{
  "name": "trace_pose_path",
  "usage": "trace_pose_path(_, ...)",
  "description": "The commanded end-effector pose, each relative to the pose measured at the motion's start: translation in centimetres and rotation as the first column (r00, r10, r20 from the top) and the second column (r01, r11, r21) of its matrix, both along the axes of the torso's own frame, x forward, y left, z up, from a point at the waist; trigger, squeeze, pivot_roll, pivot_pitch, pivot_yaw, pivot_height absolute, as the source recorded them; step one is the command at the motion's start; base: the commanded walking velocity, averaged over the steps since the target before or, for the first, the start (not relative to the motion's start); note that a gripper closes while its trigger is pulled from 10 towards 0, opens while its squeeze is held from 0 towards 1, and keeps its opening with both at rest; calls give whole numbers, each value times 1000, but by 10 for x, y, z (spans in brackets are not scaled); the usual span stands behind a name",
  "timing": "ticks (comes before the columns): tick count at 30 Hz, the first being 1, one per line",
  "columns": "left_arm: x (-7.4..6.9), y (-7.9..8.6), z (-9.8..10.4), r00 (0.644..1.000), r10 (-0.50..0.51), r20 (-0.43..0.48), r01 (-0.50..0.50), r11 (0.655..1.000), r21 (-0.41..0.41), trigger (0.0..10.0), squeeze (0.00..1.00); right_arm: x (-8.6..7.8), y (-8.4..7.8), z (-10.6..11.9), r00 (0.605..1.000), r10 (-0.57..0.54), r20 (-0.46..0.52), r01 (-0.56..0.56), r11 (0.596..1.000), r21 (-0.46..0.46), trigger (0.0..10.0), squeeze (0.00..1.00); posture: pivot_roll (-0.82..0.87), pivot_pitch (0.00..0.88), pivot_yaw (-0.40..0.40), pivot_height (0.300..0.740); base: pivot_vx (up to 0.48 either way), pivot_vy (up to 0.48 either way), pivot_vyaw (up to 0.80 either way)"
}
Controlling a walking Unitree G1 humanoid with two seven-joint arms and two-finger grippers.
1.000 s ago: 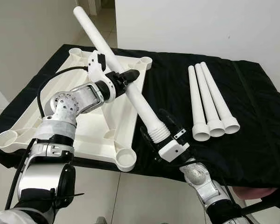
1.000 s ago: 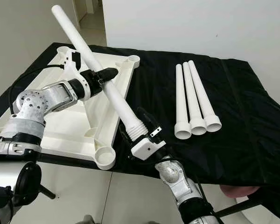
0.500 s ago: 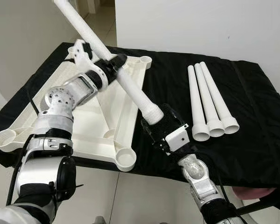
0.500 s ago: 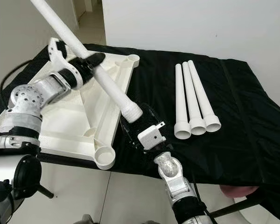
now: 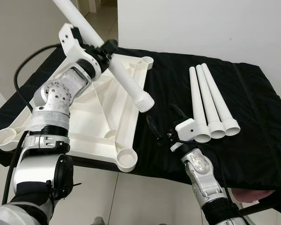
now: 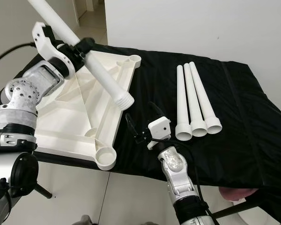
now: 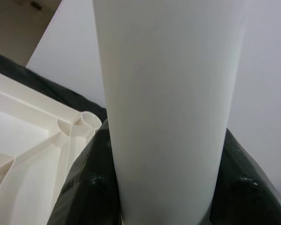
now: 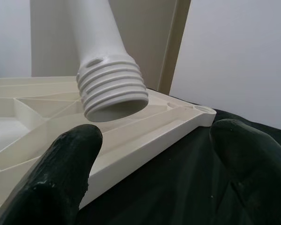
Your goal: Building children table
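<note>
A white table leg (image 5: 113, 66) slants in the air over the upturned white tabletop (image 5: 91, 123). My left gripper (image 5: 106, 48) is shut on the leg's middle. Its threaded end (image 5: 144, 102) hangs free above the tabletop's right edge. In the left wrist view the leg (image 7: 165, 108) stands close between the fingers. My right gripper (image 5: 165, 125) is open just right of and below that end, touching nothing. In the right wrist view the threaded end (image 8: 113, 90) floats beyond the two spread fingertips (image 8: 61, 174).
Three more white legs (image 5: 209, 102) lie side by side on the black cloth (image 5: 255, 136) to the right, wide ends toward me. Round corner sockets show at the tabletop's near right corner (image 5: 127, 161) and far right corner (image 5: 146, 61). Tiled floor lies below the table's front edge.
My right gripper has let go of the leg's threaded end and moved slightly right and farther from me, open. My left arm has raised the leg up and to the left.
</note>
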State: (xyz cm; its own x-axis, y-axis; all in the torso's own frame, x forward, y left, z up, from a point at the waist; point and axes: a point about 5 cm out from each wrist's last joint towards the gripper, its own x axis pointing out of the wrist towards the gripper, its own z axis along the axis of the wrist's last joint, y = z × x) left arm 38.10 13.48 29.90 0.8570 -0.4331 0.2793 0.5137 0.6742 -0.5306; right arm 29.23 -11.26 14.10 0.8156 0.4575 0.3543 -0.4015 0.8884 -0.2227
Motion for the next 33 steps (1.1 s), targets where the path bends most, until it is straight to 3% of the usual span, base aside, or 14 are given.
trace_pose_path(1,-10,-13,13,985,-69,159,55,994,91,10000,0,12,-8,9,999,-50,-17,49,999,-22,10000,0,-43,0,-27,740,0,0,0)
trace_pose_path(6,-10,-13,13,985,-69,159,55,994,91,10000,0,12,-8,9,999,-50,-17,49,999,-22,10000,0,-43,0,-27,740,0,0,0)
trace_pose_path(7,-16,-24,14,977,-53,207,19,987,160,10000,0,23,-11,19,997,-75,-15,74,995,-73,10000,0,-38,0,-35,740,0,0,0)
trace_pose_path(10,-16,-24,14,977,-53,207,19,987,160,10000,0,23,-11,19,997,-75,-15,74,995,-73,10000,0,-38,0,-35,740,0,0,0)
trace_pose_path(11,-22,-38,13,966,-34,258,-29,972,234,10000,0,34,-10,32,996,-73,-43,68,992,-110,10000,0,-23,0,-48,740,0,0,0)
trace_pose_path(12,-22,-38,13,966,-34,258,-29,972,234,10000,0,34,-10,32,996,-73,-43,68,992,-110,10000,0,-23,0,-48,740,0,0,0)
trace_pose_path(13,-27,-55,13,947,-29,320,-74,950,304,10000,0,44,-8,45,995,-35,-96,23,992,-122,10000,0,-12,0,-52,740,0,0,0)
trace_pose_path(14,-27,-55,13,947,-29,320,-74,950,304,10000,0,44,-8,45,995,-35,-96,23,992,-122,10000,0,-12,0,-52,740,0,0,0)
trace_pose_path(15,-30,-68,14,927,-30,373,-110,931,347,10000,0,48,-6,56,992,10,-130,-26,992,-125,10000,0,-10,0,-50,740,0,0,0)
trace_pose_path(18,-30,-68,14,927,-30,373,-110,931,347,10000,0,48,-6,56,992,10,-130,-26,992,-125,10000,0,-10,0,-50,740,0,0,0)
trace_pose_path(21,-33,-78,14,913,-42,405,-124,919,375,10000,0,51,-3,63,987,46,-156,-66,990,-125,10000,0,-9,0,-50,740,0,0,0)
trace_pose_path(22,-36,-88,14,899,-64,433,-129,907,401,10000,0,52,1,68,981,78,-179,-97,990,-102,10000,0,-5,0,-51,740,0,0,0)
trace_pose_path(29,-39,-96,13,891,-85,445,-121,902,415,10000,0,53,6,70,976,100,-192,-118,989,-86,10000,0,-4,0,-50,740,0,0,0)
trace_pose_path(33,-49,-117,10,877,-146,457,-70,903,423,10000,0,54,22,61,967,112,-227,-125,991,-45,10000,0,-9,0,-40,740,0,0,0)
